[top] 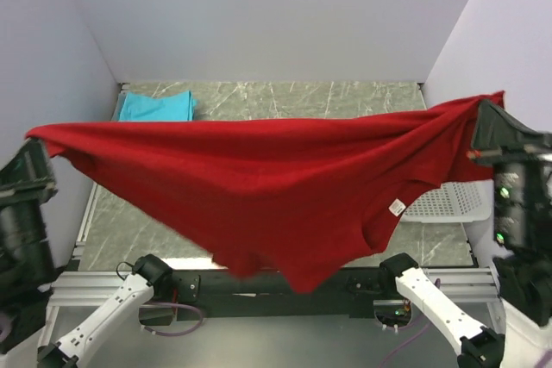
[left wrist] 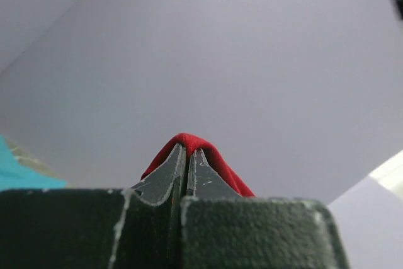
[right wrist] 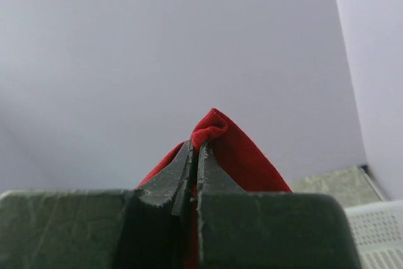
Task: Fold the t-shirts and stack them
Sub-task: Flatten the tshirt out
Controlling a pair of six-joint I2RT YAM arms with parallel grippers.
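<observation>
The plain dark red cloth t-shirt [top: 259, 187] hangs spread in the air above the grey marble-patterned table [top: 328, 96], its ends pinched tight by the left gripper [left wrist: 187, 150] and the right gripper [right wrist: 195, 146], while a folded teal cloth t-shirt [top: 155, 107] lies at the far left corner.

Plain pale lavender walls close in three sides: a back wall [top: 276, 15], a left wall [top: 43, 49] and a right wall [top: 509, 23]. The table [top: 302, 96] between them has a grey-green marbled top, evenly lit, with a white lattice basket [top: 444, 202] at its right side.
</observation>
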